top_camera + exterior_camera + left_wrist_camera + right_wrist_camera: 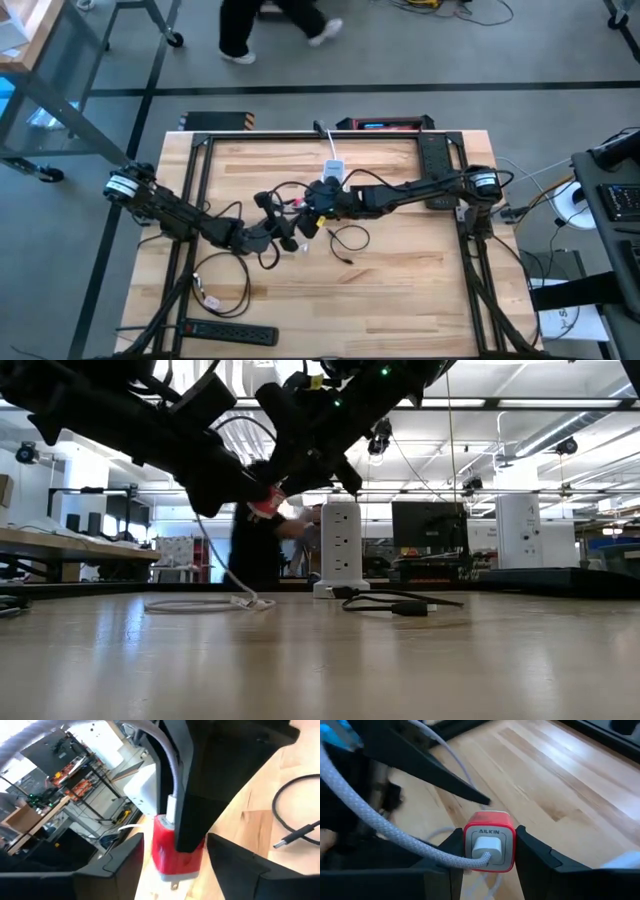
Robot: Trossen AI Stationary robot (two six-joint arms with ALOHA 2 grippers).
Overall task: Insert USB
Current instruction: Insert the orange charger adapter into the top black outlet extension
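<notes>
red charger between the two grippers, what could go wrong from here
The red charger sits between the right gripper fingers with its white cable already plugged in; a tug from the left gripper might twist it loose. The loose black cable below could snag on the way to the white power tower.

The red charger point(175, 857) is half hidden behind a dark finger. A person point(262, 25) is cut off at the high view's edge.

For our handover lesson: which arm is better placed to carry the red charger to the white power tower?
Right: the right gripper clamps the red charger near the white power tower; left gripper is open.
</notes>
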